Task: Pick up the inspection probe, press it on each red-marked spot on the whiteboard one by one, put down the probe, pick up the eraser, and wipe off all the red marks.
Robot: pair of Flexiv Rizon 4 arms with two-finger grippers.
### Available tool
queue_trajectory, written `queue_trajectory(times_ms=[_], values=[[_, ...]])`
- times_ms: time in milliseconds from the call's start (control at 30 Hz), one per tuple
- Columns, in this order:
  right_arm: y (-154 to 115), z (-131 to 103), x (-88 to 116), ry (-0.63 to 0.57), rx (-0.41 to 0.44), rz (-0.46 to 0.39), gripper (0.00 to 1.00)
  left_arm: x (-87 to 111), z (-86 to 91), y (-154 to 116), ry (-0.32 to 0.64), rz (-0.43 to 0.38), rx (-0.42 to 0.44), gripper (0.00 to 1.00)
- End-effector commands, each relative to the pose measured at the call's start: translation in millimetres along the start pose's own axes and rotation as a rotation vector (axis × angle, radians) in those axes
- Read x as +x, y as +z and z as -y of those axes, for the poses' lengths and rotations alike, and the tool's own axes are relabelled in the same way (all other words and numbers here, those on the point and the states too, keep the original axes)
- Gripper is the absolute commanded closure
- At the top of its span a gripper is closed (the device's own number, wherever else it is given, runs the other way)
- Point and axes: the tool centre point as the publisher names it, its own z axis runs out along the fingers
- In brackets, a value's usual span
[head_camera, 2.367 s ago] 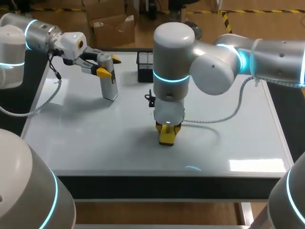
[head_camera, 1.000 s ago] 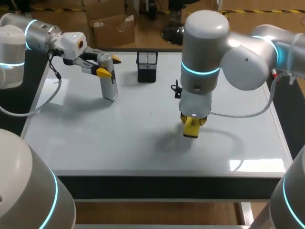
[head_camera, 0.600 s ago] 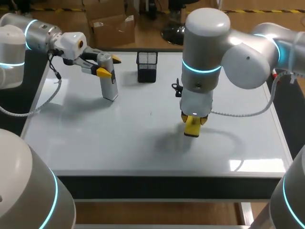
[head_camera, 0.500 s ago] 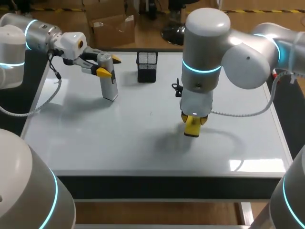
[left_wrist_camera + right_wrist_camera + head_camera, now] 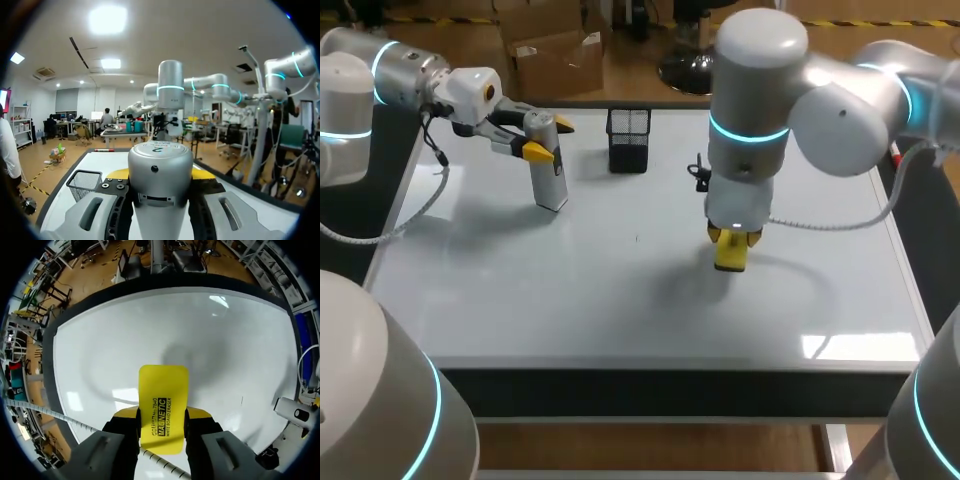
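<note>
My right hand (image 5: pixel 162 413) clamps the whiteboard eraser (image 5: pixel 163 385) face-down over the whiteboard (image 5: pixel 570 290) for wiping; my left hand (image 5: pixel 549 138) grips the inspection probe (image 5: pixel 552 180) upright, aside.

Left hand (image 5: pixel 161 174) clamped on the probe (image 5: pixel 160 162): grey fingers (image 5: pixel 95 216) tight against it on both sides, yellow tips just visible past its body. The probe's rounded silver cap fills the middle. White surface (image 5: pixel 112 161) ahead. Black mesh basket (image 5: pixel 84 183) stands on it, near one finger. Right arm (image 5: pixel 170 97) is upright farther out over the surface, cyan ring lit.
</note>
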Motion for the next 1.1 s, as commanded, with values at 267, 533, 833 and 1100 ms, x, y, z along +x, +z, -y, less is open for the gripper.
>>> queue_trajectory(times_ms=[267, 533, 833, 1100], values=[[3.9, 68.4, -7.6, -0.059, -0.019, 0.027, 1.00, 0.0, 1.8, -0.4, -0.001, -0.001, -0.003, 1.00], [6.3, 113.2, -21.7, -0.132, -0.047, 0.017, 1.00, 0.0, 1.8, -0.4, -0.001, -0.001, -0.003, 1.00], [12.4, 155.6, -40.0, -0.180, -0.078, -0.010, 1.00, 0.0, 1.8, -0.4, -0.001, -0.001, -0.003, 1.00], [19.0, 184.1, -50.0, -0.183, -0.086, 0.010, 1.00, 0.0, 1.8, -0.4, -0.001, -0.001, -0.003, 1.00]])
